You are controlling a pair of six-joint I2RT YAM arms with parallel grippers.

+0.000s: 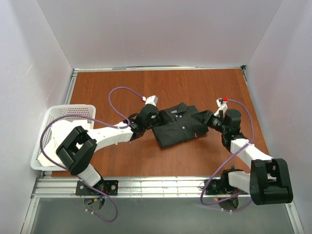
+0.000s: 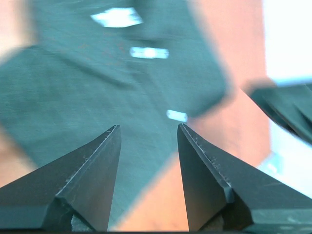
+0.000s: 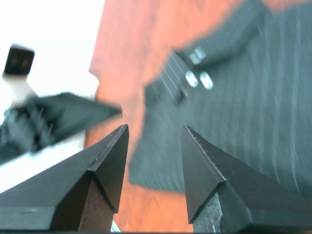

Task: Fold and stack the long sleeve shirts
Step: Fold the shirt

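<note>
Long sleeve shirt (image 1: 178, 126) folded, mid-table (image 1: 122, 85). Left gripper (image 1: 154, 119) at its left edge, right gripper (image 1: 200, 117) at its right edge, both spread, gripping nothing. White basket (image 1: 48, 119) at left table edge, well apart.

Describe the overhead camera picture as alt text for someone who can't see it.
A folded dark collared shirt lies in the middle of a brown table, seen from above. The left arm reaches to the shirt's left edge and the right arm to its right edge. A white basket sits at the table's left edge.
</note>
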